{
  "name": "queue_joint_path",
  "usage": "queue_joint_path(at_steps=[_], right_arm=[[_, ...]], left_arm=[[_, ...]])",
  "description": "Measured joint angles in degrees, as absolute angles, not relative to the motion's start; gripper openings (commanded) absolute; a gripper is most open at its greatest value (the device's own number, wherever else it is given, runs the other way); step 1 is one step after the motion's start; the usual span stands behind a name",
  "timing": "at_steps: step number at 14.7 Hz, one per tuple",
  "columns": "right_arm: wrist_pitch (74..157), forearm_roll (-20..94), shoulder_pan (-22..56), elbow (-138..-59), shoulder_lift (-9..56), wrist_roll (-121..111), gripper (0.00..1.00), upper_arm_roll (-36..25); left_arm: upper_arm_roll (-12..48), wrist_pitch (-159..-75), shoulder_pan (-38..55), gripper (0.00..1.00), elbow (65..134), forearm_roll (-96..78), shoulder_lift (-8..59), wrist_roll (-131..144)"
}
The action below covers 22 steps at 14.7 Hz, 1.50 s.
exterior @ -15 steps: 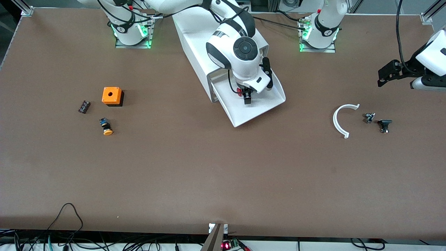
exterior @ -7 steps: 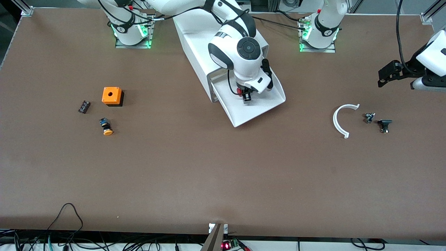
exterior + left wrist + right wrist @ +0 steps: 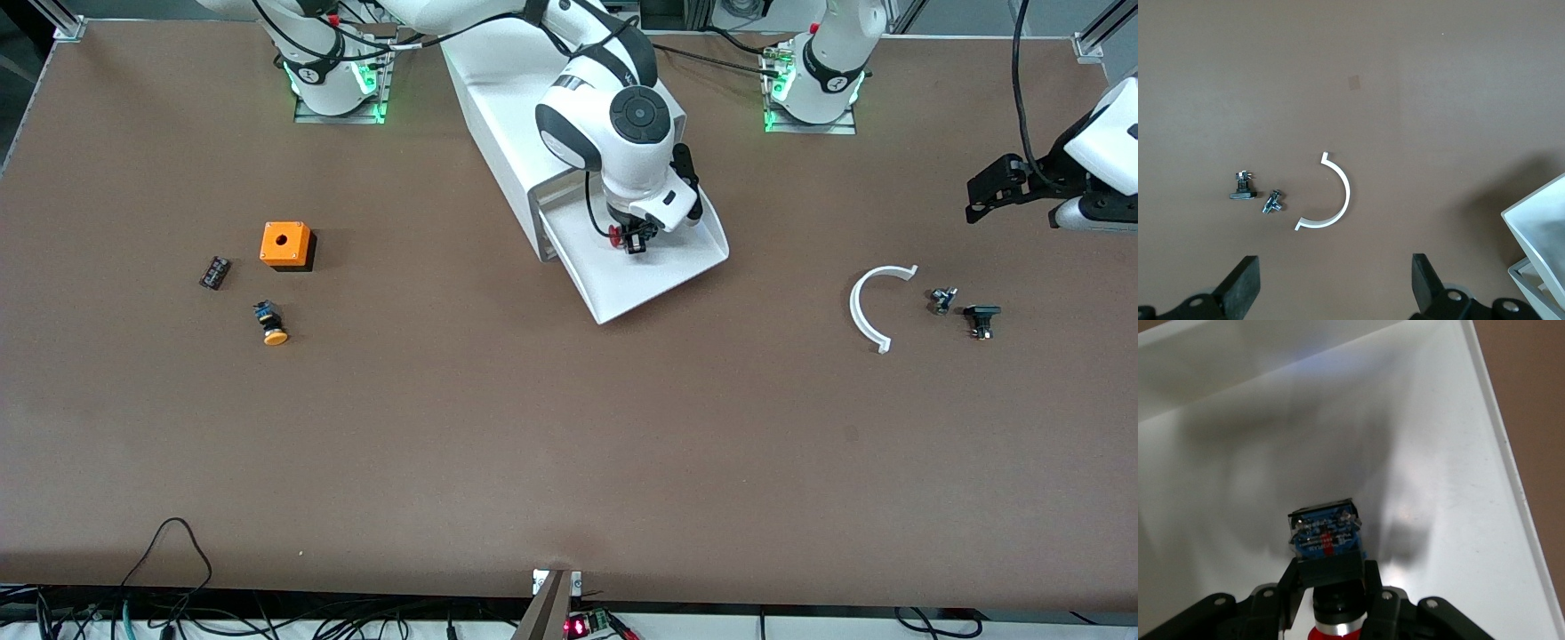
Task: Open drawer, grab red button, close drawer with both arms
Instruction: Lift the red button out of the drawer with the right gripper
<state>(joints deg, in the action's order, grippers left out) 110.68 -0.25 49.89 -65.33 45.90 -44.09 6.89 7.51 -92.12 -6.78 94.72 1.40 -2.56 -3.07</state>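
Note:
The white drawer (image 3: 662, 286) stands pulled out of the white cabinet (image 3: 498, 116). My right gripper (image 3: 635, 242) is down inside it, shut on the button (image 3: 613, 234). In the right wrist view the black fingers clamp the button (image 3: 1326, 535) at its black collar, with the red cap toward the wrist and the blue end pointing at the drawer floor (image 3: 1438, 453); the right gripper (image 3: 1331, 572) hides part of the body. My left gripper (image 3: 982, 191) waits open in the air at the left arm's end of the table, and in its wrist view the left gripper (image 3: 1335, 283) holds nothing.
An orange box with a hole (image 3: 286, 244), an orange-capped button (image 3: 271, 325) and a small dark part (image 3: 214, 272) lie toward the right arm's end. A white curved piece (image 3: 876, 307) and two small metal parts (image 3: 942, 300) (image 3: 981, 318) lie toward the left arm's end.
The right gripper has shut on the button and shifted slightly toward the cabinet inside the drawer. The left arm has not moved.

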Motion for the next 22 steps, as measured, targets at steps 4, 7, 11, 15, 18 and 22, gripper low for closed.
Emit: queue_joint_path(at_steps=[4, 7, 11, 15, 18, 22], right_arm=[[110.68, -0.25, 49.89, -65.26, 45.91, -44.09, 0.29, 6.79], [110.69, -0.25, 49.82, -64.9, 45.88, -43.52, 0.29, 6.72], [110.64, -0.25, 47.6, -62.81, 43.83, -41.16, 0.29, 6.63], [108.28, -0.27, 44.28, -62.22, 37.86, -36.44, 0.29, 6.56], [106.96, -0.49, 38.54, -62.28, 33.3, -28.24, 0.29, 5.98], [106.73, -0.39, 28.93, -64.53, 31.51, -20.98, 0.29, 4.63]], left_arm=[[7.51, -92.14, -6.78, 1.0, 94.72, 1.4, -2.55, -3.07], [7.47, -92.16, -6.78, 1.0, 94.72, 1.4, -2.53, -3.07], [7.44, -92.19, -6.78, 1.0, 94.72, 1.4, -2.52, -3.07], [7.42, -92.23, -6.78, 1.0, 94.72, 1.4, -2.52, -3.07], [7.38, -92.25, -6.78, 1.0, 94.72, 1.4, -2.37, -3.07], [7.27, -92.38, -6.78, 1.0, 94.72, 1.37, -1.81, -3.07]])
